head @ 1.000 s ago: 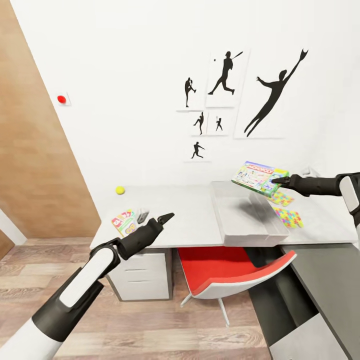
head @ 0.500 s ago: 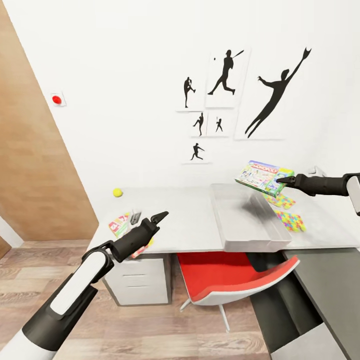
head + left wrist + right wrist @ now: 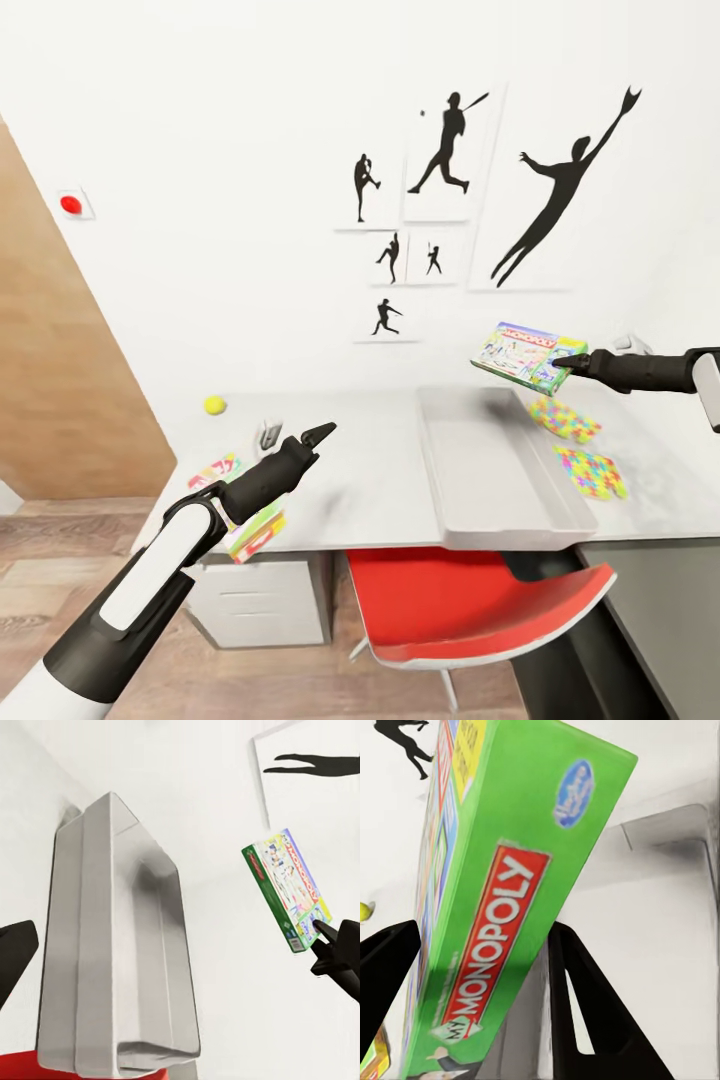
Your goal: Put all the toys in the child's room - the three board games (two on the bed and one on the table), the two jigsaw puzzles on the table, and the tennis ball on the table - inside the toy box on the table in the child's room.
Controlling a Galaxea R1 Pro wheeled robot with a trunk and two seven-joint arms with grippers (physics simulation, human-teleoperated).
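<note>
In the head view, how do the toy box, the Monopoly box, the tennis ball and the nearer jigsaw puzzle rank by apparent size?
Largest to smallest:
1. toy box
2. Monopoly box, held in the air by the right gripper
3. nearer jigsaw puzzle, looking clearly smaller than the Monopoly box
4. tennis ball

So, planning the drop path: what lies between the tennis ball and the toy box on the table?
Head view: bare table between tennis ball and toy box.

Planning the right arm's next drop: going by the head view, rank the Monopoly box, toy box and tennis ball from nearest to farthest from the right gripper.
1. Monopoly box: clamped in the right gripper.
2. Toy box: below, toward the robot's left.
3. Tennis ball: at the table's far left end.
</note>
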